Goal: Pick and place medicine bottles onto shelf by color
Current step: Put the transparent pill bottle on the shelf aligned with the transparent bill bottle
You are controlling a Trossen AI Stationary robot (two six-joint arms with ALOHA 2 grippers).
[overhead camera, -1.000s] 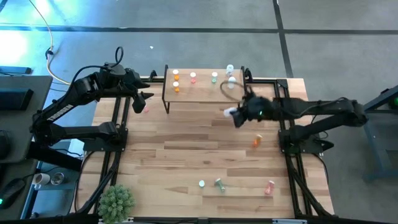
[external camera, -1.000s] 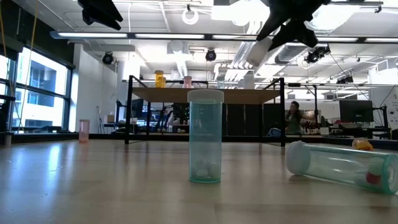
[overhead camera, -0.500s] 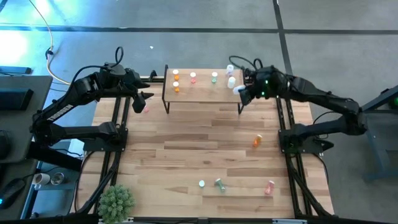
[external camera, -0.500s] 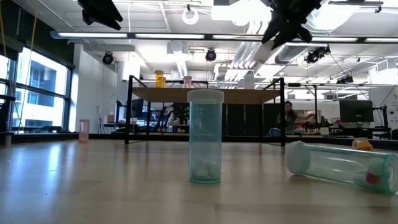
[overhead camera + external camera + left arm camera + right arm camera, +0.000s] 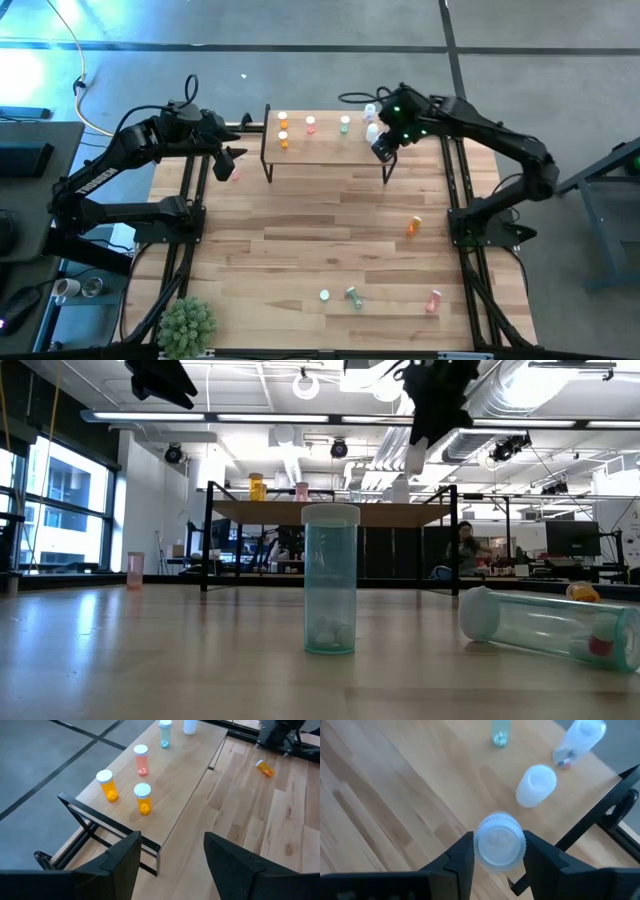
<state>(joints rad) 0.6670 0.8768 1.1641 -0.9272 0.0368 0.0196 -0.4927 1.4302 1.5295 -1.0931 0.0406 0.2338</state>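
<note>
Upper right of centre in the high view, the right gripper grasps a clear bottle above the shelf end holding the other white-capped clear bottles (apparently sorting by colour); the left gripper, half open and empty, waits upper left.

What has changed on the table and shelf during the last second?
The right gripper, shut on a clear bottle, carried it from just in front of the shelf to above its right end. The left gripper, the bottles already on the shelf and those on the table stayed in place.
</note>
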